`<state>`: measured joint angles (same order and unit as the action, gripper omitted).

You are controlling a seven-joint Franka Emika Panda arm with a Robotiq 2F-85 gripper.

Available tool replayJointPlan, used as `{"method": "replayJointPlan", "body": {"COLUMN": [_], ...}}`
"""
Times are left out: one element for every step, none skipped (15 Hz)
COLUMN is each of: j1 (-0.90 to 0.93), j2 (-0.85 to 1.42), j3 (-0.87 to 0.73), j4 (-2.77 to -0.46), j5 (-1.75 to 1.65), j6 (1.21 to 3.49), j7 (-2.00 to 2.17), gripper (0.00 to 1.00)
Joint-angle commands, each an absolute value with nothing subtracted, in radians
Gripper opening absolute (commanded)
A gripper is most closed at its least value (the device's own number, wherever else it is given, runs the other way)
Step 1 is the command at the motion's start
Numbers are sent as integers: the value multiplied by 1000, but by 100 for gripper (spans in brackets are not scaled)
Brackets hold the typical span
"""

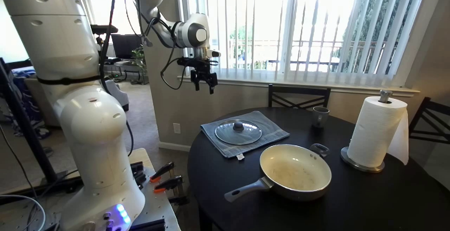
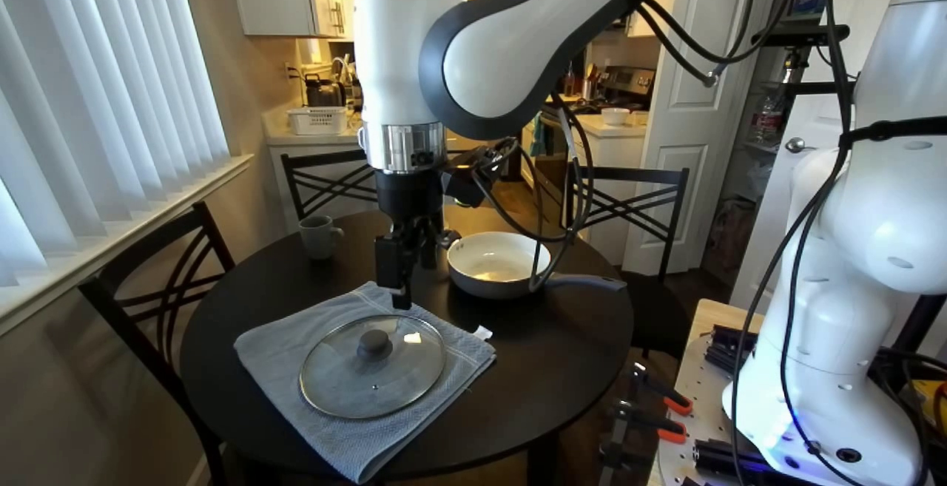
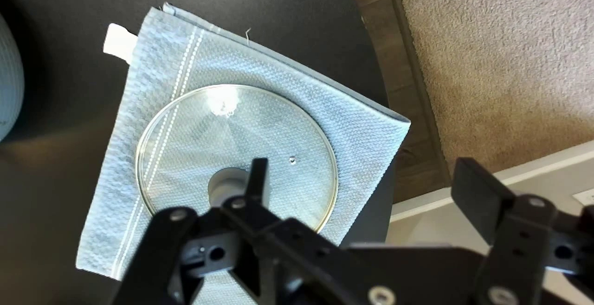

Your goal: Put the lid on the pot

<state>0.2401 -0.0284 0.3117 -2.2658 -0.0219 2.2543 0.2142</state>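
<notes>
Lid point(image 1: 238, 134) on cloth point(image 1: 271, 129); pot point(image 1: 296, 170) beside cloth, apparently apart.

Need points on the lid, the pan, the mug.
Lid point(image 3: 239, 151): in the wrist view, on its see-through disc.
Pan point(image 1: 295, 170): in an exterior view, on its cream inside.
Mug point(image 2: 317, 239): in an exterior view, on its outer wall.

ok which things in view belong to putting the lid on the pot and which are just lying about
For the job:
lid
pot, uncovered
end effector, open, holding nothing

Just lying about:
folded cloth, under the lid
grey mug
paper towel roll
</notes>
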Motion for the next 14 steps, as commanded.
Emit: {"method": "replayJointPlan", "body": {"j1": [252,252,252,252,252,252,251,250,247,246,249,257,271,285], "j2": [-28,-28,-28,-28,-28,-28,9,38,81,132,177,230,277,329], "j3": [300,300,300,300,300,300,300,298,294,287,276,262,242,218], "j4": [-2264,-2264,-2264,-2264,-2264,-2264,-2248,-2235,-2218,-2202,-2186,-2165,-2148,-2126], "j5": [-22,-22,-22,-22,-22,-22,-46,-42,-50,-78,-100,-123,-159,-183], "j6": [2252,2252,2252,2252,2252,2252,2281,2301,2336,2382,2413,2446,2480,2506], "j7": [214,214,214,214,214,214,261,274,306,355,393,427,464,492], "gripper": [100,100,100,100,100,100,100,100,100,100,100,100,100,100]}}
